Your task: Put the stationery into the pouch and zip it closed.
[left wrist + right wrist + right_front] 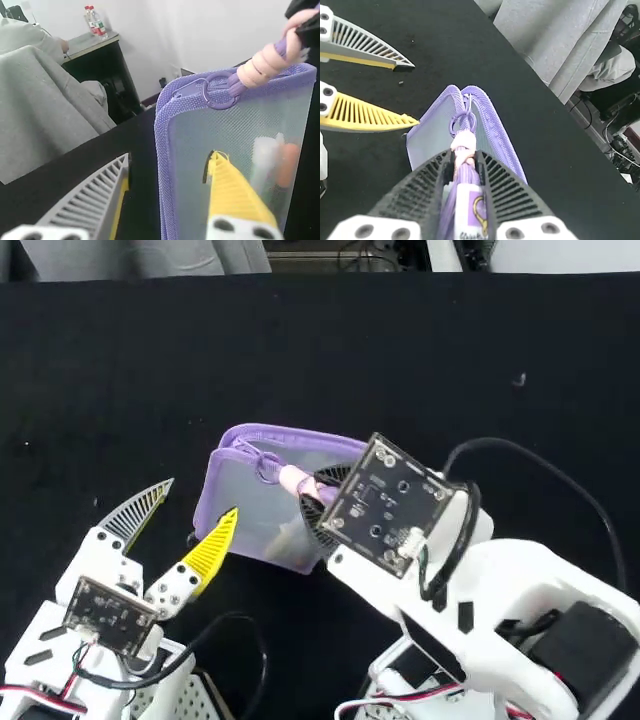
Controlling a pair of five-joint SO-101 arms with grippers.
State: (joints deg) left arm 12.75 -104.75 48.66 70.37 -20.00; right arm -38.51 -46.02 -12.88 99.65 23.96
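Gripping: right gripper (465, 155), black ribbed fingers, is clamped tight on the pink-and-purple braided zip pull (463, 142) of the translucent plastic pouch (250, 510) w/ purple woven edging. Pull runs taut to a purple metal ring (218, 92) at pouch's top corner.
Why: prob. to drag the slider along pouch's top edge. How much of the zip is shut, can't tell.
Bracing: left gripper (200, 498) has jaws spread wide, holding nothing. Yellow finger sits against or just off pouch's clear side wall; grey finger is well clear of pouch's end. Prob. there to steady pouch vs. the pull.
Pose: pouch hangs in the air from its zip pull, btwn the two grippers.
Contents: stationery (272, 160), white and orange pen-like sticks, already inside pouch, seen thru the wall. Loading looks done; zipping is the step in hand.
Surface: black matte tabletop (120, 370) under pouch, a few pale specks.
Room: beyond pouch, white wall, dark desk w/ plastic bottles (95, 22), grey fabric (45, 100), cables.
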